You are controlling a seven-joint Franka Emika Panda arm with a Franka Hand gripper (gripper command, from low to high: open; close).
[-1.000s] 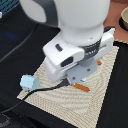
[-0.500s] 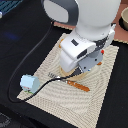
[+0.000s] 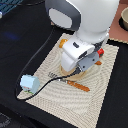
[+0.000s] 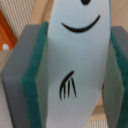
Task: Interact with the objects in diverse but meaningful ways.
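White toy piece [image 4: 75, 60], black smile mark | clamped between green-padded pincer [image 4: 70, 75]

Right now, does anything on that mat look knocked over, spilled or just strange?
Nothing looks spilled or broken. The small carton sits at the woven mat's corner, an orange-handled fork lies flat, and the gripper pinches a white piece with a drawn smile.

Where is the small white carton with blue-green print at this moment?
In the exterior view, the small white carton stands near the left corner of the woven mat, left of the fork and apart from the arm.
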